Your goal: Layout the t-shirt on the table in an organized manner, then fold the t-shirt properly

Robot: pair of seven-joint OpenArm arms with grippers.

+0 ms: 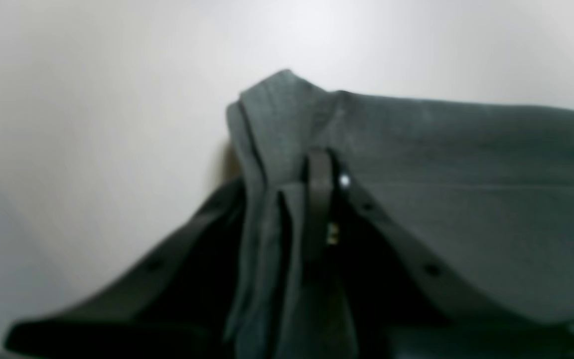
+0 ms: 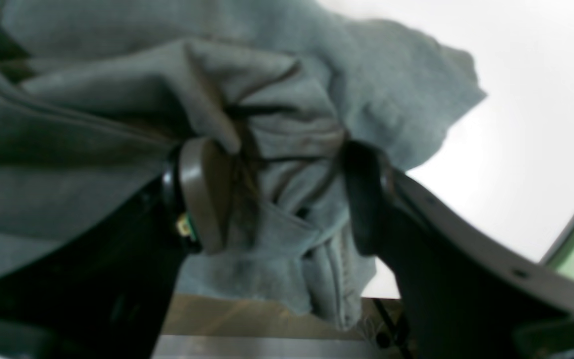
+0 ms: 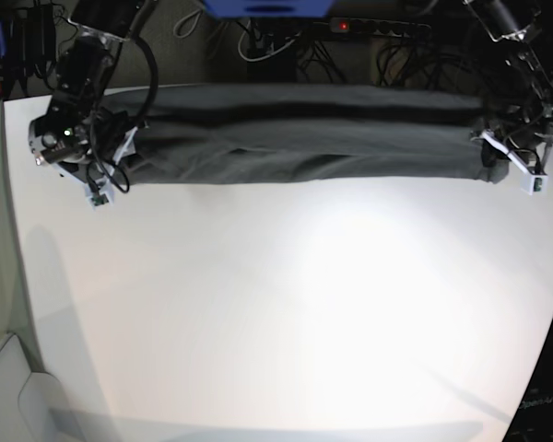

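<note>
Shirt: the t-shirt (image 3: 304,138) is stretched into a long dark band across the far side of the table (image 3: 286,313), one end at each gripper, so the cloth is pulled straight rather than lying in a heap.

Left hand: the left gripper (image 1: 317,194) has its jaws nipped together on a folded edge of the shirt. In its wrist view the hem stands up just beyond the fingertips and the body of the cloth runs off to the right. A thin pinch like this suits a single edge, which is likely why it was taken there.

Right hand: the right gripper (image 2: 277,194) stands with its jaws well apart, yet a thick wad of bunched cloth fills the gap between them. Its fingers (image 2: 202,194) press into the folds on either side, so it is clamped on the shirt, with loose fabric spilling above and below the grip.

Why held so: with both ends gripped and the arms far apart, the tension should smooth the wrinkles, which looks like the spreading step ahead of any folding.

Table below the hands: bare white surface lies on the near side of both grippers, room enough to lay the shirt down flat.

Uncertain: I cannot tell which end carries the collar, nor whether the band sags onto the tabletop or hangs just clear.
</note>
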